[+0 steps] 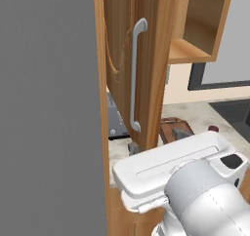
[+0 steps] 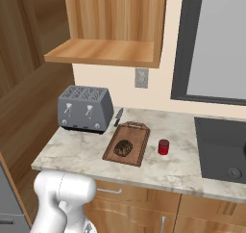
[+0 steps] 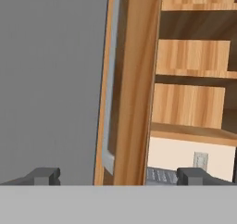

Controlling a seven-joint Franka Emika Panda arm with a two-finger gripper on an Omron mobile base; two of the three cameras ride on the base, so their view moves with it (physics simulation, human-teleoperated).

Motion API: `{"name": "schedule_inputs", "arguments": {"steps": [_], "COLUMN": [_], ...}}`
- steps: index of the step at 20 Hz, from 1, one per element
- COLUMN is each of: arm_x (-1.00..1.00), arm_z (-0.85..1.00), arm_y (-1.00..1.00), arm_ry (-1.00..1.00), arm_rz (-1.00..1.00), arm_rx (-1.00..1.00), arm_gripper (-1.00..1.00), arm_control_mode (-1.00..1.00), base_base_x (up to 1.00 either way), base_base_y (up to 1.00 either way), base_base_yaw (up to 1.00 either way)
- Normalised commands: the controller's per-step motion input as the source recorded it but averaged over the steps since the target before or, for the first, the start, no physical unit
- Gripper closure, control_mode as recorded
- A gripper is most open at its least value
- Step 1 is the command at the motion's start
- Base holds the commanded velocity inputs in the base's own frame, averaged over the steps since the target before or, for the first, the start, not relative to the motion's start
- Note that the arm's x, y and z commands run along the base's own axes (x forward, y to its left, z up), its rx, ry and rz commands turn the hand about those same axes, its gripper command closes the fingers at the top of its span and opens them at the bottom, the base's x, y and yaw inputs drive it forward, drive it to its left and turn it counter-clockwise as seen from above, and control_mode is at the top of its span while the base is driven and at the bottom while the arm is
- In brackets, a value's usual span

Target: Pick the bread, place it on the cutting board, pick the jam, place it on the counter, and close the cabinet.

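Already on the cutting board (image 2: 128, 144), the bread (image 2: 123, 148) sits near the board's front end, toward the front edge of the counter (image 2: 72, 152). The jam (image 2: 164, 147) stands upright on the counter just beside the board's right side, apart from it, between the board and the dark sink (image 2: 223, 148) at the counter's right end. A grey toaster (image 2: 85, 108) occupies the back left corner, with a knife (image 2: 118, 116) lying between it and the board's handle end.

Up above, the cabinet (image 2: 103, 22) is open, its bare shelf exposed. Its door (image 1: 139, 59) swings out toward the robot, edge-on in the hand view, the long grey bar handle (image 1: 135, 74) on its face.

The claw (image 3: 118, 176) is spread wide and holds nothing; its two dark fingertips (image 3: 44, 176) straddle the door's edge low down, one on either side, without visibly touching it. Bread, jam and board all lie well beyond the claw, on the far side of the door.
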Motion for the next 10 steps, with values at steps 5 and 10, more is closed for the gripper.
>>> {"name": "schedule_inputs", "arguments": {"steps": [5, 10], "arm_x": [0.26, 0.24], "arm_z": [-0.07, -0.09], "arm_y": [0.01, 0.01], "arm_ry": [-0.06, -0.06], "arm_rz": [0.0, -0.01], "arm_rx": [0.0, 0.0], "arm_gripper": [-1.0, -1.0], "arm_control_mode": [-1.0, -1.0], "base_base_x": [0.0, 0.0], "base_base_y": [0.0, 0.0], "base_base_yaw": [0.0, 0.0]}}
